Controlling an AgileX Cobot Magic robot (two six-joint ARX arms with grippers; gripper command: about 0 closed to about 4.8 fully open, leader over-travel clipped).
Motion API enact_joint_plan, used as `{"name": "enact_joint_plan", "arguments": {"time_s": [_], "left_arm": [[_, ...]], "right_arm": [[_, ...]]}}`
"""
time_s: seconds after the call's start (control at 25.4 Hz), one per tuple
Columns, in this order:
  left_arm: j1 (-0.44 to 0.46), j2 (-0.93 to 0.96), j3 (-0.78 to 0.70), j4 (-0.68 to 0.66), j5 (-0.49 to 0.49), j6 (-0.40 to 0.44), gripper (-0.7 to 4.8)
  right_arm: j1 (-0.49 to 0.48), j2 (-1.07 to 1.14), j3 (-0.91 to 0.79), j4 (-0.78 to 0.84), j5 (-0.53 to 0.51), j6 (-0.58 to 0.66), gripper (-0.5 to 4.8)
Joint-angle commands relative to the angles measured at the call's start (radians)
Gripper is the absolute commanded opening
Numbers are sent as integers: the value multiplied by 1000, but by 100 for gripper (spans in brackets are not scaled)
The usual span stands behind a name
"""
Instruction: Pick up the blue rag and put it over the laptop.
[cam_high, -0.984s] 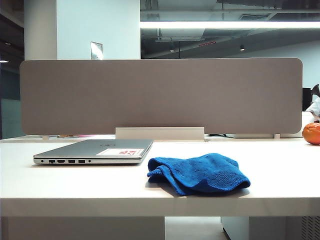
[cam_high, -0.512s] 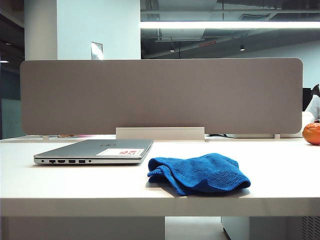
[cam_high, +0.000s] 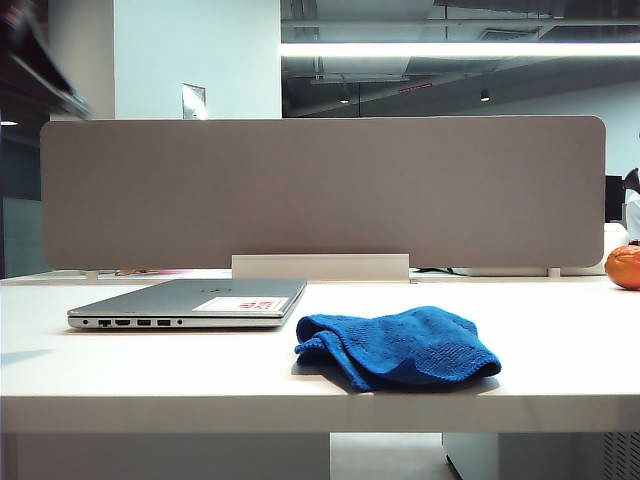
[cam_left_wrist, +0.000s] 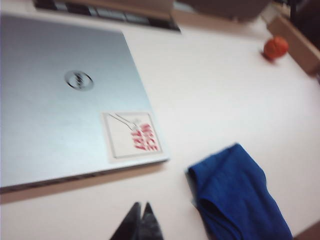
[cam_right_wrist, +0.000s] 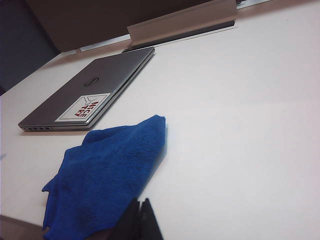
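I see the blue rag (cam_high: 398, 346) bunched on the white bench (cam_high: 150, 380), near the front edge, untouched. The laptop (cam_high: 190, 303) lies shut and flat at about 9 o'clock from the rag, just beside it with a strip of bare bench between them; its ports face the exterior camera and its white-and-red sticker (cam_high: 243, 304) sits on the lid corner nearest the rag. Behind both stands a grey divider panel (cam_high: 320, 190), and an orange ball (cam_high: 623, 267) rests far off at the rag's 2 o'clock.

My left hand (cam_left_wrist: 139, 224) hangs above the bench with its fingers pressed together, holding nothing; below it I see the laptop (cam_left_wrist: 60, 100) and the rag (cam_left_wrist: 237, 195). My right hand (cam_right_wrist: 140, 220) is also closed tip to tip and empty, held up short of the rag (cam_right_wrist: 105, 180), with the laptop (cam_right_wrist: 90, 90) beyond. In the exterior view a dark blur at the top-left corner is all I get of an arm.
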Motion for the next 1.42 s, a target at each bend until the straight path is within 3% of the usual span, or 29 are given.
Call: {"name": "enact_joint_plan", "arguments": {"time_s": [0.04, 0.12, 0.59, 0.91, 0.94, 1.02, 1.1, 1.42], "left_arm": [[-98, 117, 40, 17, -22, -4, -6], [-203, 230, 64, 41, -95, -3, -6], [-468, 511, 166, 130, -203, -4, -6], [-508, 598, 212, 139, -222, -5, -2], [-508, 607, 212, 139, -222, -5, 9], [-508, 626, 212, 134, -222, -5, 97], [-509, 638, 212, 135, -222, -5, 144], [-528, 677, 212, 145, -222, -5, 154]], "right_arm": [[0, -1, -5, 10, -5, 4, 0], [0, -1, -5, 10, -5, 3, 0], [0, -1, -5, 10, -6, 4, -1], [0, -1, -5, 10, -9, 4, 0], [0, -1, -5, 10, -9, 4, -1], [0, -1, -5, 10, -9, 4, 0], [0, -1, -5, 10, -9, 4, 0], [0, -1, -5, 10, -9, 4, 0]]}}
